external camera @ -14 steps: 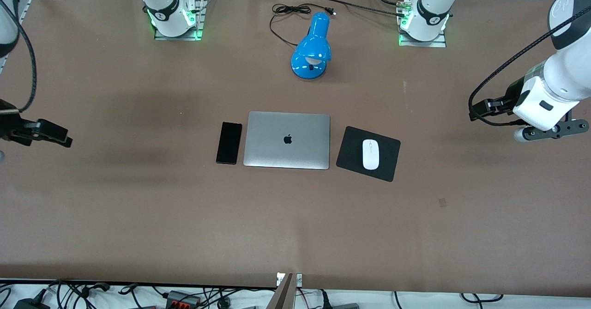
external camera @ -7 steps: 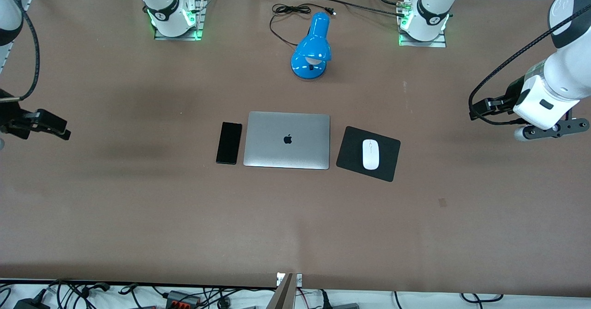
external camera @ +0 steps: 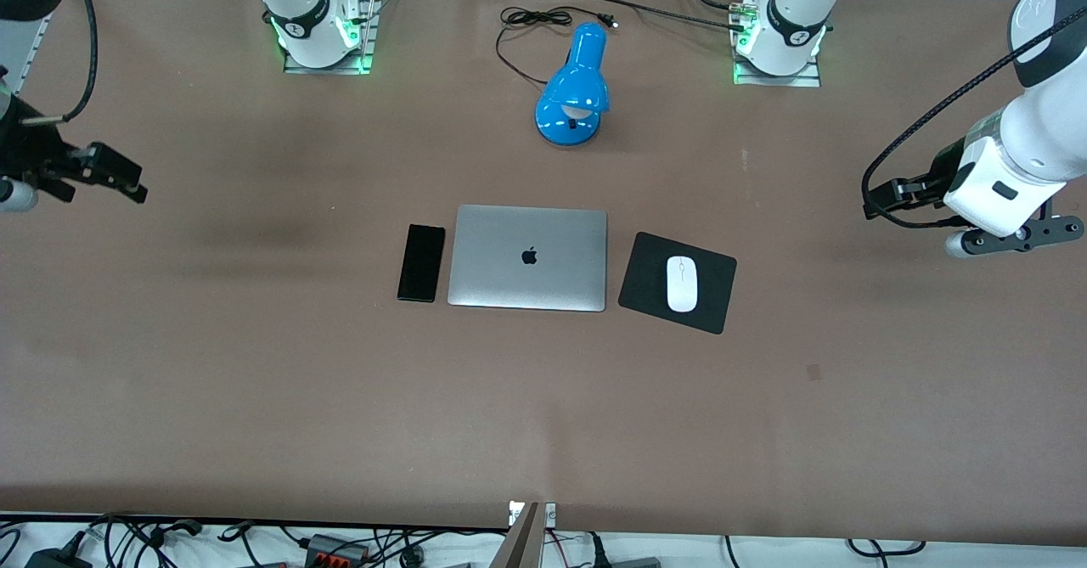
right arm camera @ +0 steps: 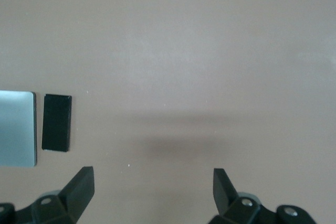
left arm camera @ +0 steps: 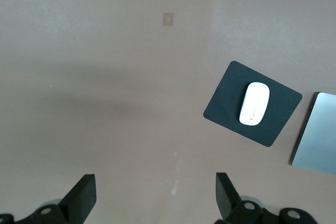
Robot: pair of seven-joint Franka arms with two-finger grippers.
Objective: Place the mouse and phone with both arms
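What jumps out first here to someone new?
The bright blue desk lamp between the arm bases, farther from the front camera than the closed silver laptop mid-table. Beside the laptop, the phone lies toward the right arm's end, and the white mouse rests on a black pad toward the left arm's end. The left gripper and the right gripper hang open over bare table at their own ends.

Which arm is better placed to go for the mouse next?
The left arm. Its open pincer hangs over the table's left-arm end, the same end where the mouse sits on its black pad. The right pincer, also open, is over the right arm's end, nearer the phone.
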